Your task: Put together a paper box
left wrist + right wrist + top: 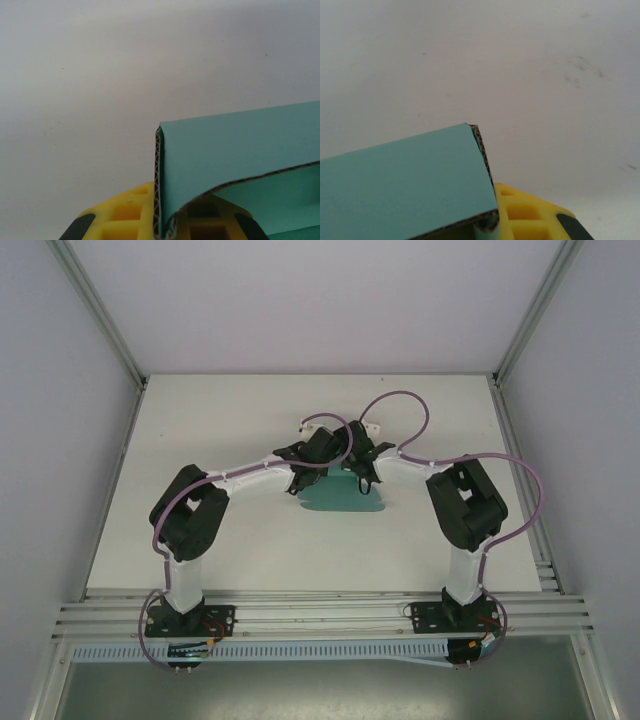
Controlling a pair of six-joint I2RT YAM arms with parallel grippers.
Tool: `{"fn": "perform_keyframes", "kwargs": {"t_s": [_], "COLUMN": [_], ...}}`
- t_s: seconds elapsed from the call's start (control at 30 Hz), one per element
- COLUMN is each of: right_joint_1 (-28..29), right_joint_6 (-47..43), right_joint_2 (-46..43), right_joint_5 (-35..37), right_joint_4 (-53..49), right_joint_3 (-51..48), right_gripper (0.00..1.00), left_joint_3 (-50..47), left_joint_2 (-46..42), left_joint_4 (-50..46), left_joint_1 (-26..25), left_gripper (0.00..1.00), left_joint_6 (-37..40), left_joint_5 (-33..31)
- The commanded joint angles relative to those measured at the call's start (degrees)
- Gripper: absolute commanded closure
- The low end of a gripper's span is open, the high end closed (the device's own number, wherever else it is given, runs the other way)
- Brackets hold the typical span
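Near side of paper box [340, 500]: table [250, 550], flat matte white.
Status of paper box: mid-table, teal-green corrugated card, partly folded, near edge curved, smooth face.
At box's left end: left gripper [308, 478] clenched on upright folded card wall, which sits between yellow fingers [125, 215] (brown fluted core exposed along cut edge).
At box's right end: right gripper [362, 478] clenched on card corner, yellow finger [530, 215] just beside fluted edge.
Beyond box: purple cables [400, 400], looping.
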Motion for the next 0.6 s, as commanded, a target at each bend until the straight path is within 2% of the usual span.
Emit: {"fn": "perform_keyframes", "kwargs": {"t_s": [0.0, 0.13, 0.2, 0.27, 0.33, 0.43, 0.53, 0.57], "right_joint_1": [-2.8, -2.8, -2.7, -2.6, -2.8, -3.0, -3.3, -3.4], "right_joint_6": [13.2, 16.1, 13.3, 9.9, 6.2, -1.0, -5.5, -6.4], "right_joint_2": [2.8, 3.8, 4.0, 2.9, 0.1, -5.8, -11.6, -13.5], "right_joint_5": [16.1, 15.0, 14.3, 12.2, 7.3, -4.3, -16.6, -19.6], "right_joint_4": [-11.1, -8.5, -5.1, -0.3, 7.6, 20.1, 25.7, 27.1], "right_joint_3": [-0.3, -1.0, -1.4, -3.3, -7.2, -12.7, -14.7, -15.4], "right_gripper": [1.0, 1.0, 1.0, 0.72, 0.68, 0.55, 0.33, 0.22], "left_joint_3": [1.6, 2.7, 2.7, 2.7, 2.4, 2.5, 3.0, 3.1], "left_joint_2": [0.1, 1.1, 1.2, 1.4, 1.5, 2.1, 2.6, 2.6], "left_joint_4": [-5.1, -5.9, -5.3, -4.6, -3.4, -2.0, -0.7, -0.1], "left_joint_1": [0.6, 0.6, 0.6, 0.6, 0.6, 0.7, 1.0, 1.3], "left_gripper": [1.0, 1.0, 1.0, 1.0, 1.0, 1.0, 1.0, 1.0], "left_joint_6": [-3.3, -3.3, -2.3, -0.9, 1.3, 5.0, 8.8, 10.0], "left_joint_5": [-4.6, -4.5, -4.1, -3.8, -3.3, -2.6, -1.7, -1.2]}}
